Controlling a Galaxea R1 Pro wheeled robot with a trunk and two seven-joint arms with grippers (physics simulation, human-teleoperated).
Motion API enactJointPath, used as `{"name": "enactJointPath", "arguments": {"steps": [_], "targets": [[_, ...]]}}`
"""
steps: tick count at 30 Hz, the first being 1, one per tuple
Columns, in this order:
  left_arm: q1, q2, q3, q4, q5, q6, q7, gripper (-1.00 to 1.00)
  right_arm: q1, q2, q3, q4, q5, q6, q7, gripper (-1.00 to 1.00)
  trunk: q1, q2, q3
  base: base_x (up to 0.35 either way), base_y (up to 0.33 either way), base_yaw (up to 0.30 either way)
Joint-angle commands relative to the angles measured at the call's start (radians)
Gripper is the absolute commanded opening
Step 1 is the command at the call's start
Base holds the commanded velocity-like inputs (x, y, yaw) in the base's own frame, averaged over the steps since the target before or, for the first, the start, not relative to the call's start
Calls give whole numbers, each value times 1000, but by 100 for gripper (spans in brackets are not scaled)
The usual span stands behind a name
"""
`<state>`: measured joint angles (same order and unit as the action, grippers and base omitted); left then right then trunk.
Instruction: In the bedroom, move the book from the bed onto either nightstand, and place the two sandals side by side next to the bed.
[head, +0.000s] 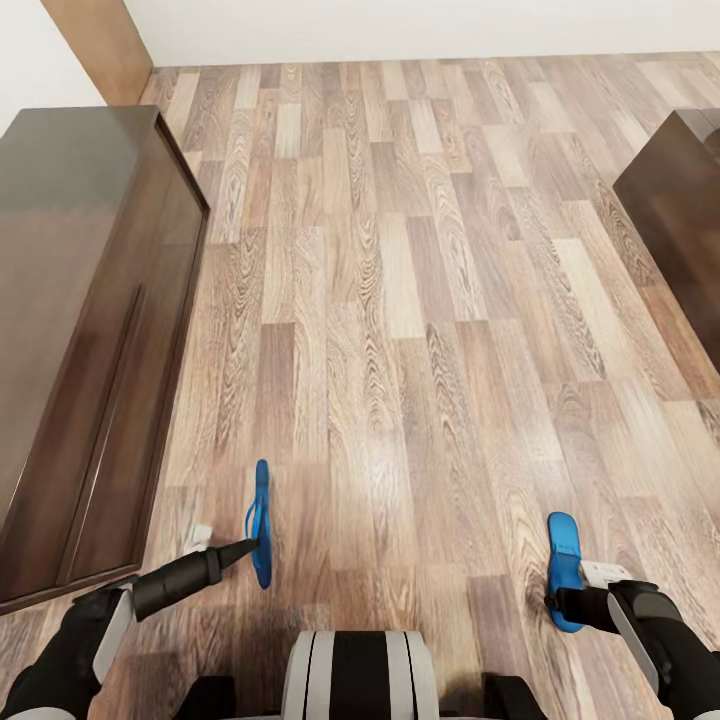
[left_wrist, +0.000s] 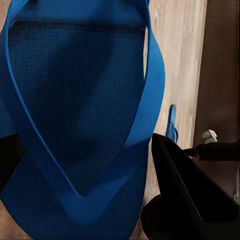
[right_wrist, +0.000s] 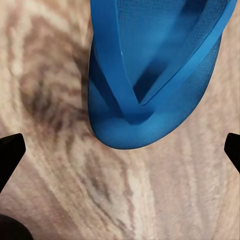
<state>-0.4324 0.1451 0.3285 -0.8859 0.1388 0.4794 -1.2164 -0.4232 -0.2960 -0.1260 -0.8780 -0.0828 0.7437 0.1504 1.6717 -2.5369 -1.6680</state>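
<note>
Left gripper (head: 252, 545) pinched edge-up sandal (head: 261, 522) at 7 o'clock. Right gripper (head: 556, 603), fingers spread, over second sandal (head: 565, 570) at 5 o'clock on floor (head: 400, 300).

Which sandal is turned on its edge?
The left sandal, at the left gripper: the head view shows just its thin edge. The right sandal shows its broad top face.
</note>
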Motion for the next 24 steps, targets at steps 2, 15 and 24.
{"name": "enactJointPath", "arguments": {"steps": [2, 15, 24], "targets": [[-1, 1, 0, -1, 3, 11, -11, -100, 0, 0, -1, 0, -8, 5, -1, 100, 0, 0, -1, 0, 0, 0], [-9, -33, -5, -116, 5, 158, -18, -100, 0, 0, -1, -8, -8, 3, 1, 100, 0, 0, -1, 0, 0, 0], [-5, -42, -5, -117, 7, 156, -20, -100, 3, 0, -5, -28, -9, -6, -23, 100, 0, 0, -1, 0, 0, 0]]}}
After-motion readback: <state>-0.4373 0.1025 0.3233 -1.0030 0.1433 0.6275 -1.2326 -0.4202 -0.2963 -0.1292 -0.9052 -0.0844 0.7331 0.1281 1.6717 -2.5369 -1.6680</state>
